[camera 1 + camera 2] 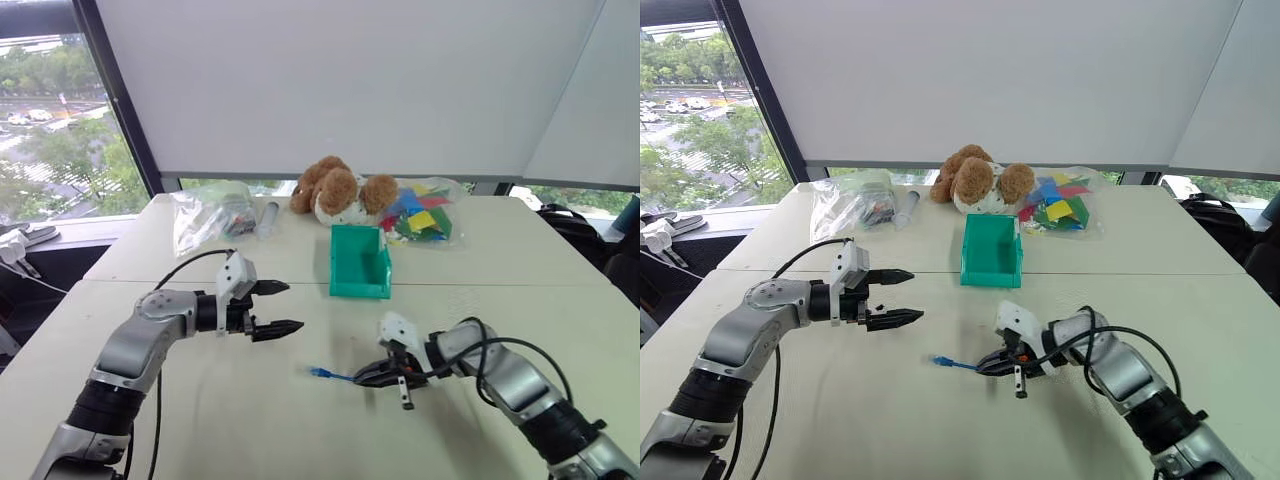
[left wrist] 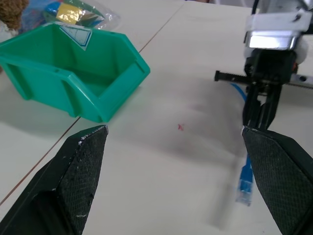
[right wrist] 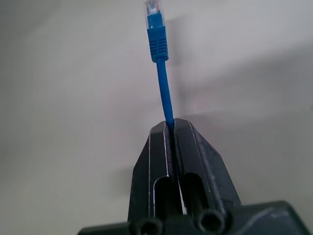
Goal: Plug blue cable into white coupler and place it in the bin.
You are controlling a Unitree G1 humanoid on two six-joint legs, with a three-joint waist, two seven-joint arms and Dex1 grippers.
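**Cable gripped short, plug free**

The right gripper [image 3: 171,128] pinches the blue cable [image 3: 163,88] just behind its plug, leaving the tip clear for mating above the table [image 1: 250,420]. The left gripper [image 1: 278,307] waits with fingers spread, empty. The bin [image 1: 360,263] stands beyond.

Pale tabletop [image 1: 200,400] held teal bin [image 1: 360,262] mid-way; teddy [image 1: 338,190], clear bags [image 1: 212,212], colourful-pieces bag [image 1: 425,212] sat along far edge.
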